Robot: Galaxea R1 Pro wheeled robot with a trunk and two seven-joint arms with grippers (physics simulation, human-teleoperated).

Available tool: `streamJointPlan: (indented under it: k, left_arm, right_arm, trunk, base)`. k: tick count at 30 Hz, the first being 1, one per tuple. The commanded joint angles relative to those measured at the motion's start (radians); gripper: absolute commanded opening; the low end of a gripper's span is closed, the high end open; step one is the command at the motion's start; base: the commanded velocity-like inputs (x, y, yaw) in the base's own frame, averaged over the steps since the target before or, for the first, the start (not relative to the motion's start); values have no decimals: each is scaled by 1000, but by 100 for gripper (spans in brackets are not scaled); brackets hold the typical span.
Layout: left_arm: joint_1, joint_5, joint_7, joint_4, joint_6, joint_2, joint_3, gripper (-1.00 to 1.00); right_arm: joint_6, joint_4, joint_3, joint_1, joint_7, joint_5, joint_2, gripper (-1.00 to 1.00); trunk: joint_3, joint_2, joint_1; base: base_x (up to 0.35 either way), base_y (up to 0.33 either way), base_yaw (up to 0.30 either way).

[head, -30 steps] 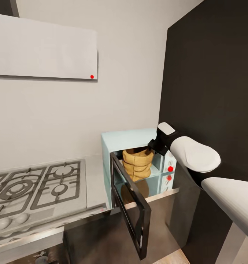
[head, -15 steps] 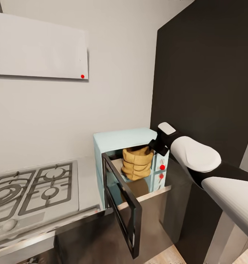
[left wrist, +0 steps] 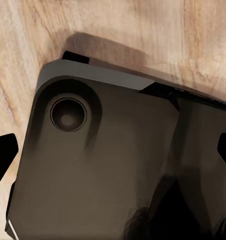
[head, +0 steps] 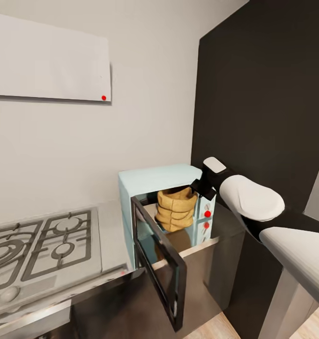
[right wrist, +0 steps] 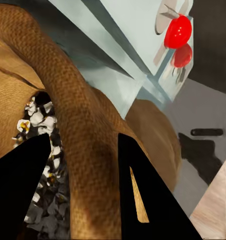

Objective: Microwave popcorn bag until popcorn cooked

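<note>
Pale grey kitchen wall at back, tall dark brown cabinet panel to its right, flat white hood with a small red dot upper left. Long glossy grey steel countertop runs below, with a steel gas hob with black grates set in it on the left.

Small pale blue boxy microwave sits on the countertop near the dark panel. Its black-framed dark glass door is swung wide open toward the camera. Cream control panel with two red knobs at the microwave's right.

White and black right arm reaches in from the right, and the black right gripper is at the oven opening. Small tan-brown wrinkled popcorn bag stands upright inside the microwave cavity. In the right wrist view the two black fingers sit either side of the bag's rolled rim, one inside the mouth, one outside, closed onto it. Whitish popcorn pieces show inside the bag mouth.

Left wrist view: black fingertips at opposite frame edges, spread wide, nothing between them, over a dark rounded robot base on pale wood floor.
</note>
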Motion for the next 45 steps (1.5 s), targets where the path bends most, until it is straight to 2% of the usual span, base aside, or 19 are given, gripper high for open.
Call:
streamJointPlan:
  k: [1,12,45]
  left_arm:
    - [0,4,-5,-1,1,0,7,100]
    - [0,4,-5,-1,1,0,7,100]
    - [0,3,-5,-1,1,0,7,100]
  right_arm:
    - [17,-3,22,0,-5,14,1,-100]
    - [18,-2,22,0,-4,0,3,-100]
    - [18,0,21,0,-2,1,5,-100]
  trunk:
    - [-1,-1,0]
    - [-1,-1,0]
    - [-1,-1,0]
  base:
    - [0,111,0]
    - [0,10,0]
    - [26,48,0]
